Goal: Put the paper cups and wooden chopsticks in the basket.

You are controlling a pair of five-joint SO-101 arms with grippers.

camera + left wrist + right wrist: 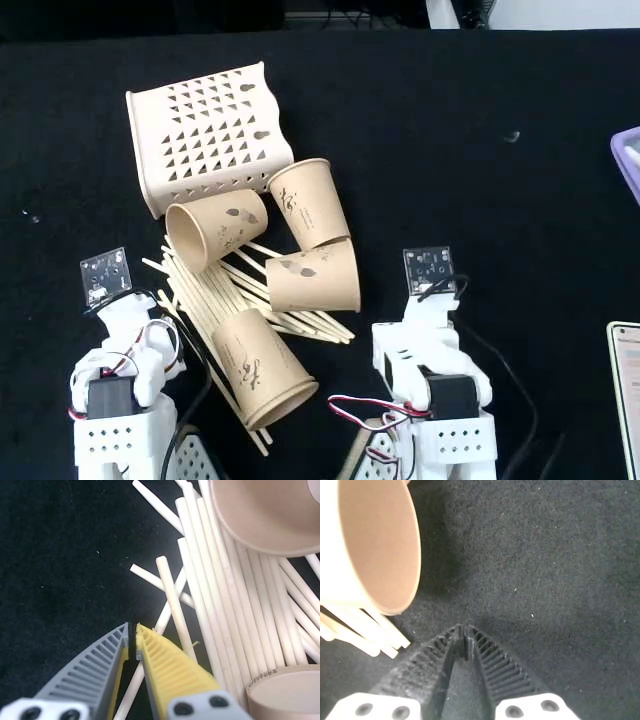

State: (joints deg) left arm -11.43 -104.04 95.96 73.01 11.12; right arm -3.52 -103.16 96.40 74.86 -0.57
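Your left tool (132, 632) is clenched on nothing, jaws pressed flat together, parked right at the fringe of the chopsticks (210, 590). Here's the relation that counts: the sticks run lengthwise nearly in line with the tool and fan away from its tip. One loose stick (172, 605) lies just beside the yellow finger (170, 670), and two others cross it. My read is that you'd want the wrist turned across that long axis before closing, or the jaws will slide along the wood.

From above, the pile lies nearer the left arm (120, 385) than the right arm (435, 385). It slants up from the near edge of the tabletop (480, 160) toward the basket (205, 135), which lies on its side toward the far edge, left of middle. Four paper cups (315, 275) lie tipped over on and around the sticks, two of them up against the basket.

Your right tool (466, 632) is clenched too, gripping nothing, over black cloth with the open mouth of one cup (370, 545) near it. The cloth looks soft and round sticks may roll. A purple object (628, 155) sits at the right edge, well apart.
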